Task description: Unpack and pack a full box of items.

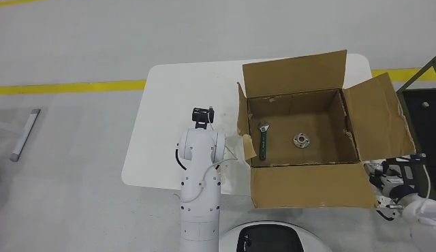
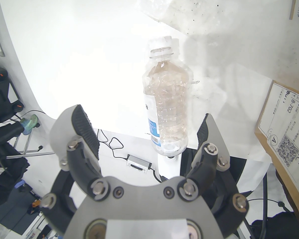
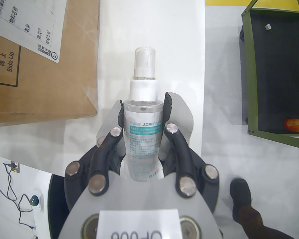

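An open cardboard box (image 1: 300, 75) stands on the right half of the white table (image 1: 177, 95). Inside it lie a green-handled wrench (image 1: 263, 143) and a round metal flange (image 1: 301, 140). My left gripper (image 2: 143, 120) hangs open over the table's front edge beside the box (image 2: 284, 130). A clear water bottle (image 2: 168, 95) lies on the table with its base between the fingers, ungripped. My right gripper (image 3: 144, 105) is shut on a spray bottle (image 3: 143, 130) with a clear cap, low at the box's right front corner (image 3: 39, 88).
A crumpled clear plastic bag (image 2: 174, 3) lies on the table beyond the water bottle. A green cart (image 3: 271, 75) stands off the table's right side (image 1: 419, 109). The box's flaps spread outward on all sides. Bare table lies left of the water bottle.
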